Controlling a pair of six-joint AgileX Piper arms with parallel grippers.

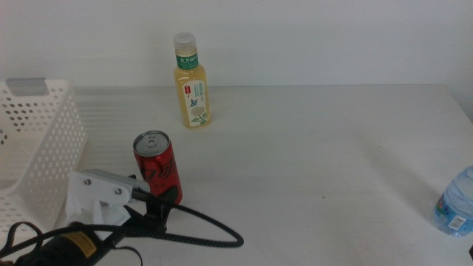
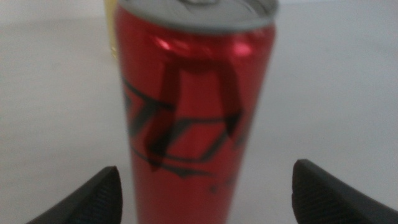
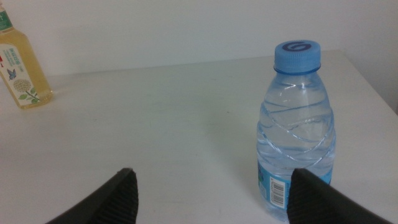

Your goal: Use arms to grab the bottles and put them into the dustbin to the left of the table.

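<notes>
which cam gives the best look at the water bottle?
Right wrist view: the water bottle stands whole and sharp, blue cap to label, just beyond the open right gripper. The middle view catches only a cropped part of it at the right edge of the table. The left wrist view doesn't show it.

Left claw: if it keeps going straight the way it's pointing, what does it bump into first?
Most likely the red can. The left claw is open, with the can standing upright right ahead, between its tips. The yellow tea bottle stands farther back.
</notes>
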